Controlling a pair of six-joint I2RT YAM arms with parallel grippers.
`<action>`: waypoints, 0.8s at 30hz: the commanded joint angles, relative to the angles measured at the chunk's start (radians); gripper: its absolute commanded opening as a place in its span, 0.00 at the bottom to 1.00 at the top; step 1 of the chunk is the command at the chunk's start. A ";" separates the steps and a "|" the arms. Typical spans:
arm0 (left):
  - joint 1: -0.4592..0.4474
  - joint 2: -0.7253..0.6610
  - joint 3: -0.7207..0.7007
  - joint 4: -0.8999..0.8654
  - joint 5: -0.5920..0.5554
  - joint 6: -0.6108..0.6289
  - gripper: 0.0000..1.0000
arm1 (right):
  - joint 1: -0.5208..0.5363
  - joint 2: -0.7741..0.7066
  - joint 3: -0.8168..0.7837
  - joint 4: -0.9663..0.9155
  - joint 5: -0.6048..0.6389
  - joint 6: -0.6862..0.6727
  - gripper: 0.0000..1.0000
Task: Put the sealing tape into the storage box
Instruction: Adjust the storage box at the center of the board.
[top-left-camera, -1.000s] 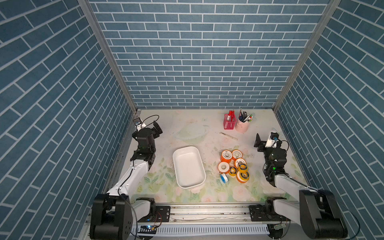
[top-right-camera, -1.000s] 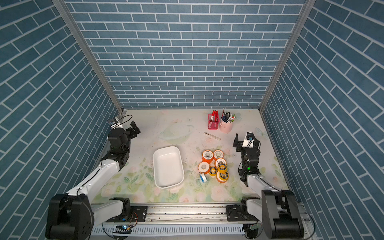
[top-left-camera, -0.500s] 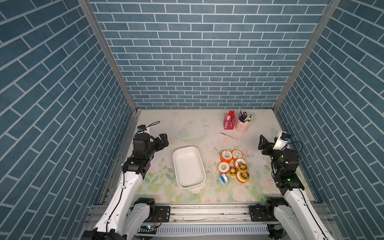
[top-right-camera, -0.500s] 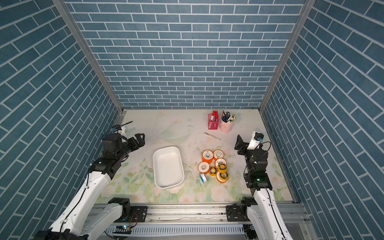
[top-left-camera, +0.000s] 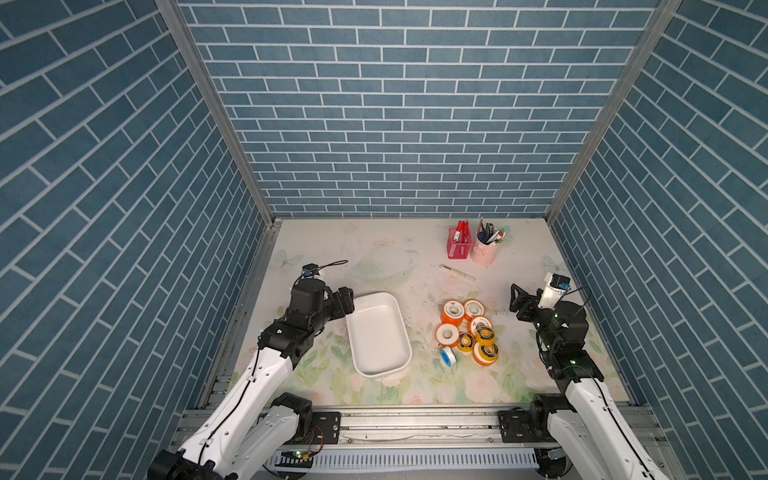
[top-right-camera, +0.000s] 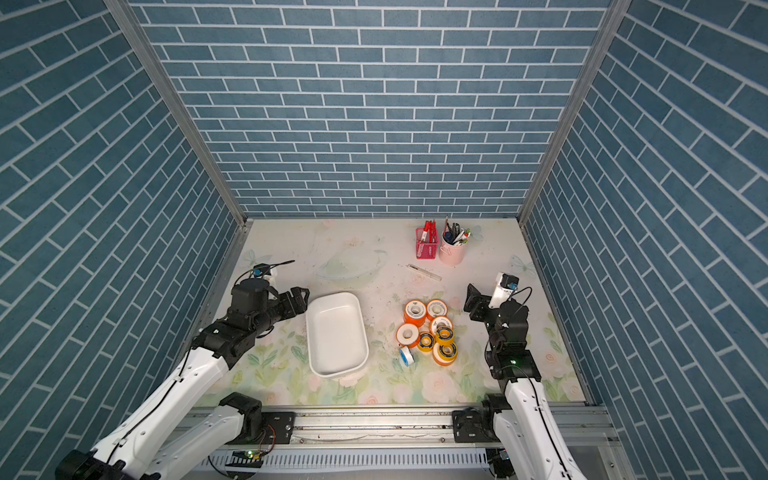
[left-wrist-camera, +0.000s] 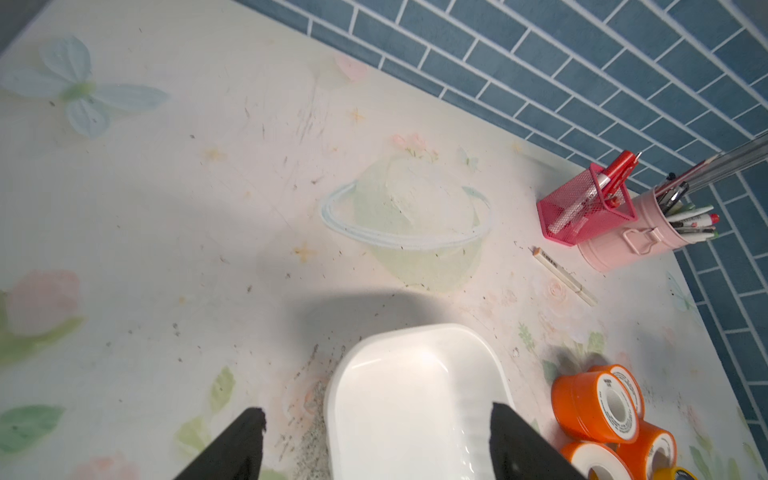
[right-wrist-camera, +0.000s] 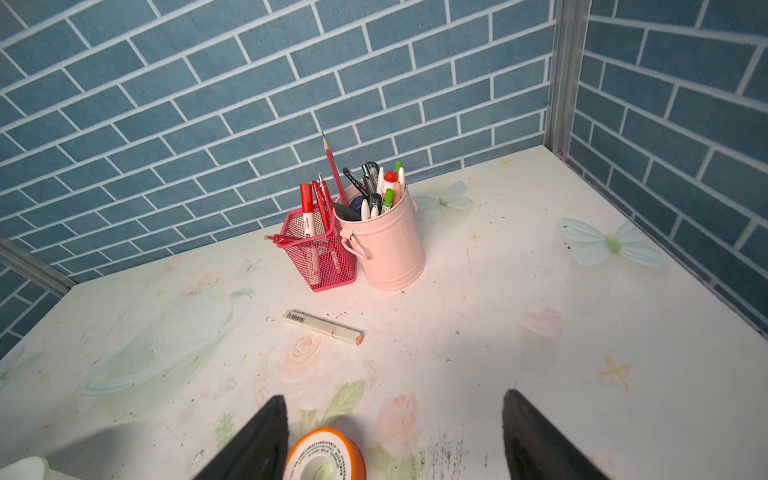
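Right of the storage box (top-left-camera: 378, 336), the sealing tape (top-left-camera: 467, 328) spools sit clustered on the table — none inside. Since half a second ago the left gripper (top-left-camera: 347, 301) has reached the box's far corner and the right gripper (top-left-camera: 516, 297) has neared the spools — both spread wide, empty.

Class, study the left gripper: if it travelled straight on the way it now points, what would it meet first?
Most likely the storage box: the left gripper, jaws open, points straight at it in the left wrist view. Its height above the rim is unclear.
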 joint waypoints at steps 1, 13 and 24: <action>-0.079 0.040 -0.064 0.016 -0.094 -0.064 0.81 | 0.006 -0.007 0.000 0.002 -0.012 0.028 0.81; -0.217 0.171 -0.156 0.078 -0.185 -0.121 0.54 | 0.007 -0.008 -0.001 -0.005 -0.014 0.032 0.81; -0.268 0.293 -0.115 0.127 -0.195 -0.119 0.13 | 0.007 0.007 -0.001 -0.001 -0.019 0.032 0.80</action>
